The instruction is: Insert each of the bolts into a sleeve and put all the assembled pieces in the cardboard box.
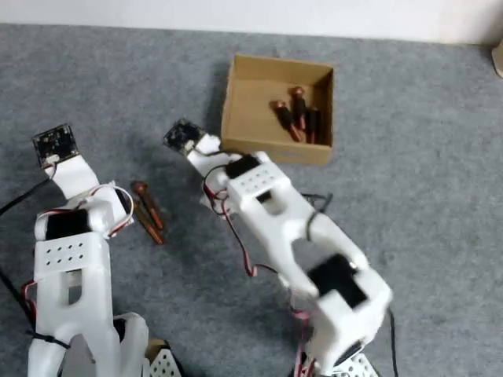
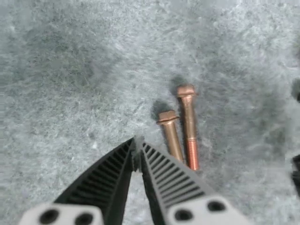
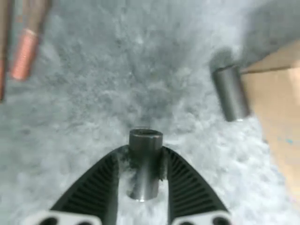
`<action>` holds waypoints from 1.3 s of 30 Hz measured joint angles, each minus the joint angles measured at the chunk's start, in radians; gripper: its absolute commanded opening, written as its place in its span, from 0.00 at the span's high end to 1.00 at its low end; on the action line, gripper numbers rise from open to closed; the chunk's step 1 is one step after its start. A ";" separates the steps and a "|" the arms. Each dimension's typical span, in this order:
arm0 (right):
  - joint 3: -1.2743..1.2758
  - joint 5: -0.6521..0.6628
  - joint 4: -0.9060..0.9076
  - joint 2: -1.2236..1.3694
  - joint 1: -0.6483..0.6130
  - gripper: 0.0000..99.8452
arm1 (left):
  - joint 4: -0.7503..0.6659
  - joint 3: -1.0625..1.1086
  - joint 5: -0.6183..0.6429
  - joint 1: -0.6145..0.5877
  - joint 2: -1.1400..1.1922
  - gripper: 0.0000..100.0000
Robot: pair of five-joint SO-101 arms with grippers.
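Two copper bolts (image 2: 188, 125), two dark sleeves (image 3: 230, 93), one cardboard box (image 1: 275, 149).
Both bolts lie just beside the left pincer (image 2: 137, 142) tips; one sleeve sits clamped in the right pincer (image 3: 144, 151), the other near it; the box holds at least two assembled pieces (image 1: 287, 119), exact count unclear.

Grey, fuzzy carpet (image 1: 440, 157) covers the table, spreading ahead of the left arm's fingers (image 2: 164, 180) and to either side of them. Far beyond them a plain white strip (image 1: 236, 12) borders it.
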 measured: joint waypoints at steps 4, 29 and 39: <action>0.127 0.000 0.000 -0.215 0.000 1.00 | 0.012 -0.006 0.000 0.006 0.000 0.98; 1.079 0.000 -0.058 -1.310 0.141 1.00 | 0.195 -0.367 -0.032 0.130 0.572 0.88; 1.089 0.000 -0.098 -1.323 0.141 1.00 | 0.028 -0.367 0.071 0.153 0.664 0.88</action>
